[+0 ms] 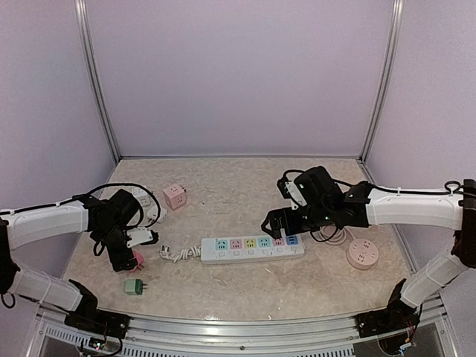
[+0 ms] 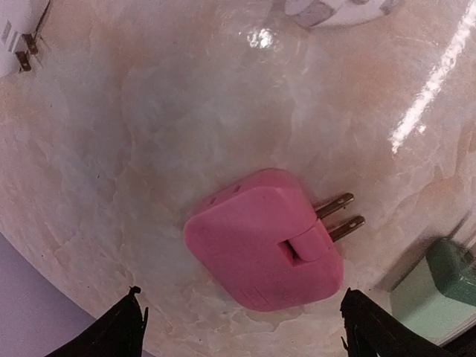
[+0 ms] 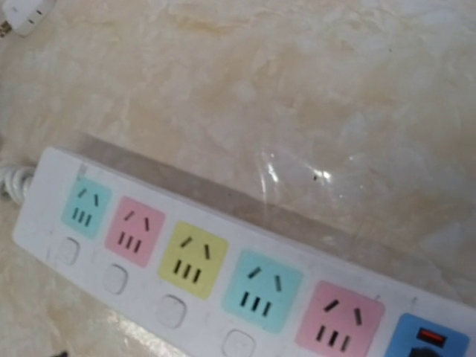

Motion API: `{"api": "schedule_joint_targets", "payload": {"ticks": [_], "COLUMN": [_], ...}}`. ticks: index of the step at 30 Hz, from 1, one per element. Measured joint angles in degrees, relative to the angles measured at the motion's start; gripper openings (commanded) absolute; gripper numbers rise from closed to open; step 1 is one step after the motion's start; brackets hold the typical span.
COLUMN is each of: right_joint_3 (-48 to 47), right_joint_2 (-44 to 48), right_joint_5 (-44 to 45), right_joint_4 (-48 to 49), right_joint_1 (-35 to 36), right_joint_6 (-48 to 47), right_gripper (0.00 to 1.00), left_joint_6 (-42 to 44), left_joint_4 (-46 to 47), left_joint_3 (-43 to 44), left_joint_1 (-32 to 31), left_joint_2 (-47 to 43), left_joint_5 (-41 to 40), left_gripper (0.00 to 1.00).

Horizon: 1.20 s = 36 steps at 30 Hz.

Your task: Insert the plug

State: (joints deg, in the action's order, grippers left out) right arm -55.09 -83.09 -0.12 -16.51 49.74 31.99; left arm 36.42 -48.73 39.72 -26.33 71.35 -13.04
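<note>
Nearest, at the lower left of the top view, a small green plug (image 1: 134, 286) lies on the marbled table (image 1: 245, 286). Just above it in that view is the pink plug (image 1: 137, 259), lying flat with its two brass prongs (image 2: 338, 216) pointing toward the right of the left wrist view. The left gripper (image 1: 126, 256) hangs over it with its jaws spread. Its dark fingertips (image 2: 111, 331) show at the bottom corners of the wrist frame, one on each side of the pink body, and neither touches it.

Toward the middle of the top view sits the white power strip (image 1: 253, 249), a row of coloured sockets in blue, pink and yellow along its face, and its coiled cord (image 1: 178, 254) at its left end. The right gripper (image 1: 279, 227) is poised over the strip's right end, jaws apart and holding nothing. A round pink socket (image 1: 362, 253) sits just right of the strip.

Farther back on the left, a white plug (image 1: 143, 238) lies near the left wrist. Beyond it, a pink cube adapter (image 1: 175, 195) sits toward the rear wall.
</note>
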Motion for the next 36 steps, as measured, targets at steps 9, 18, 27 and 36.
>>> {"api": "schedule_joint_targets", "payload": {"ticks": [9, 18, 27, 36], "right_joint_3": [-0.4, -7.1, -8.7, -9.2], "right_joint_2": [-5.8, -10.9, -12.1, -13.5], "right_joint_5": [-1.2, -2.6, -2.6, -2.4], "right_joint_4": [-0.2, -1.0, -1.4, -2.8], "right_joint_1": [0.0, 0.0, 0.0, 0.1], "right_joint_6": [-0.7, -0.8, 0.5, 0.7], "right_gripper": [0.98, 0.98, 0.98, 0.98], "left_joint_6": [7.9, 10.3, 15.5, 17.9], "left_joint_4": [-3.4, -4.0, -3.5, -3.1], "left_joint_3": [-0.9, -7.8, -10.6, -10.4], "left_joint_1": [-6.5, -16.6, -17.4, -15.4], "left_joint_2": [-13.0, -16.9, -11.2, -7.8], "left_joint_5": [12.5, 14.4, 7.1, 7.4], "left_gripper": [0.83, 0.86, 0.61, 0.32]}}
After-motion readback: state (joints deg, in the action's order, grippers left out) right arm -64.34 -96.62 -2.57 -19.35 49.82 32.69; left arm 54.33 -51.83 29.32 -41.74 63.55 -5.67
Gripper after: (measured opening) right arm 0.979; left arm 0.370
